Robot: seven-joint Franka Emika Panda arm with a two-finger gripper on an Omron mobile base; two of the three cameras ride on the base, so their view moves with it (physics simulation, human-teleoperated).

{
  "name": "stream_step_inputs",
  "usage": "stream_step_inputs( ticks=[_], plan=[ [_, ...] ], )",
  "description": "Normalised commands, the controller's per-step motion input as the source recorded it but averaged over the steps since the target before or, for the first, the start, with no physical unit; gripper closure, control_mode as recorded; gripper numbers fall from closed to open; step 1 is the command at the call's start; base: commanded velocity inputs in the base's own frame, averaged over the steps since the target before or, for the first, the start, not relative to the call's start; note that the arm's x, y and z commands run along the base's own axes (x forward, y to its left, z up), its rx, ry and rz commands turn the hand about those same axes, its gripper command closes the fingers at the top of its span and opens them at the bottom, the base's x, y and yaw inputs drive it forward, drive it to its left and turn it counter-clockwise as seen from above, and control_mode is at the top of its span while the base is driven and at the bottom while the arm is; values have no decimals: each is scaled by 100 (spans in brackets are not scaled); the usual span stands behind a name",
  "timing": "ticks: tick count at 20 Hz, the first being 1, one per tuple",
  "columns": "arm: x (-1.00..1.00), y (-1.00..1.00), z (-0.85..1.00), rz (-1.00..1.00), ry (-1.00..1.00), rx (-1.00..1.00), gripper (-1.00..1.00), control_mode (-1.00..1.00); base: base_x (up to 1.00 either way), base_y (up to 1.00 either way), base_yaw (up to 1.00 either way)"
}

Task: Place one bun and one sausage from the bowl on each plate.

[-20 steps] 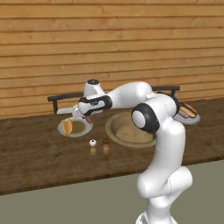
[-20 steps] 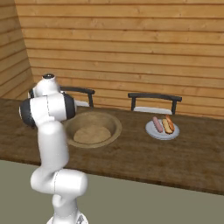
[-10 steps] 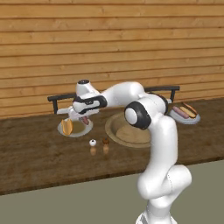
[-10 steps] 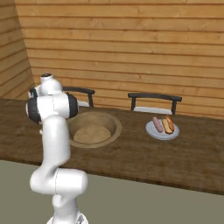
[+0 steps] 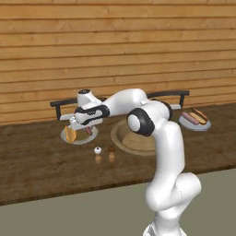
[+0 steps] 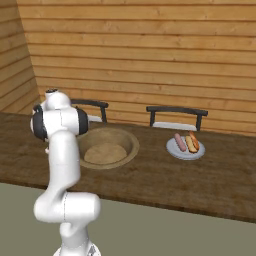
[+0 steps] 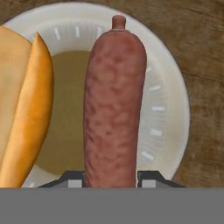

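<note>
My pincer (image 7: 111, 177) grips the sausage (image 7: 114, 105), one finger on each side of its near end. Beneath it lies the near plate (image 7: 168, 109), with a bun (image 7: 26, 105) just beside the sausage. The bowl (image 5: 120, 137) sits beside me; the far plate (image 5: 196, 124) beyond it carries a bun and sausage

Two small shakers (image 5: 104, 153) stand on the dark wooden counter (image 5: 41, 166) below a plank wall (image 5: 115, 46).
</note>
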Motion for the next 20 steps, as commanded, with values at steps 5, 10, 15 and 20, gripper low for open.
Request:
stream_step_inputs(
  ticks=[5, 10, 15, 20],
  plan=[
    [1, 0, -15, -2, -1, 0, -100, -100, 0, 0, 0],
    [3, 0, 0, -1, -2, 0, -100, -100, 0, 0, 0],
    [0, -28, 13, -4, 0, 1, -100, -100, 0, 0, 0],
    [-52, -61, 76, -10, -7, 0, -100, -100, 0, 0, 0]
  ],
)
